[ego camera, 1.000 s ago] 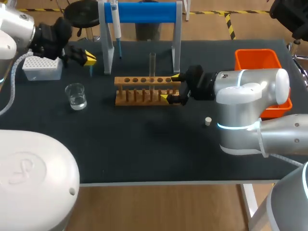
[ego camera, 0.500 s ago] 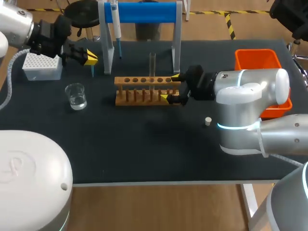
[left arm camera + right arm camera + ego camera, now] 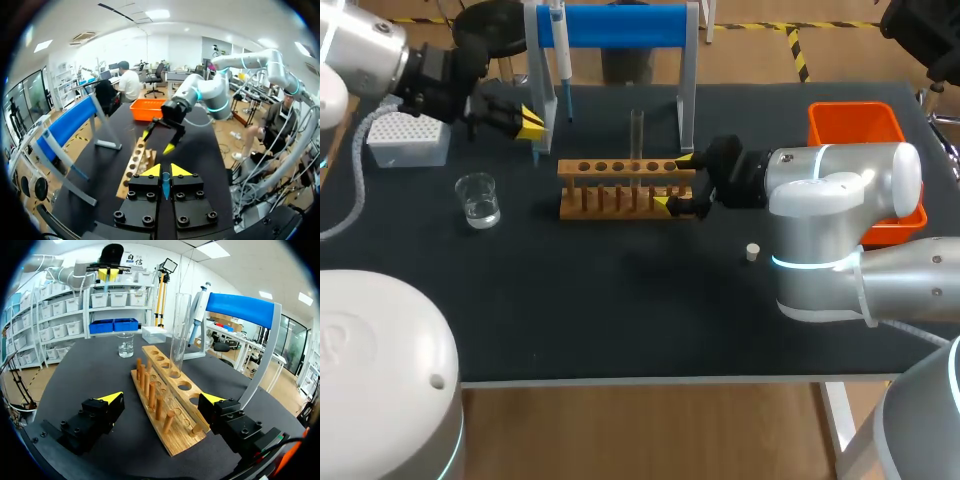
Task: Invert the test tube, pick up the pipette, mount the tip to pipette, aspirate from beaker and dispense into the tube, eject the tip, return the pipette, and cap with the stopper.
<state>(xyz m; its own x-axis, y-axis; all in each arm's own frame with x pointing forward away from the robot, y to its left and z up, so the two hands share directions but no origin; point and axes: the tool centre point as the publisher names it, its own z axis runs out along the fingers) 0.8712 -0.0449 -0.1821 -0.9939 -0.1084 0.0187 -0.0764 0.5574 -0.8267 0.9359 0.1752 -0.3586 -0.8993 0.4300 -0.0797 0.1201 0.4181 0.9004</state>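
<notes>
Left hand (image 3: pixel 532 124) clenched on small blue plastic tip (image 3: pixel 165 185), pointing down. White pipette (image 3: pixel 560 45) hangs upright just beside, toward robot's right. Right hand (image 3: pixel 673 182) released, farther off, straddling wooden tube rack (image 3: pixel 620 185).

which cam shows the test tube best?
Right wrist view: the test tube stands upright in the rack, large and unobstructed. Head view shows it small and faint; in the left wrist view I cannot make it out.
</notes>
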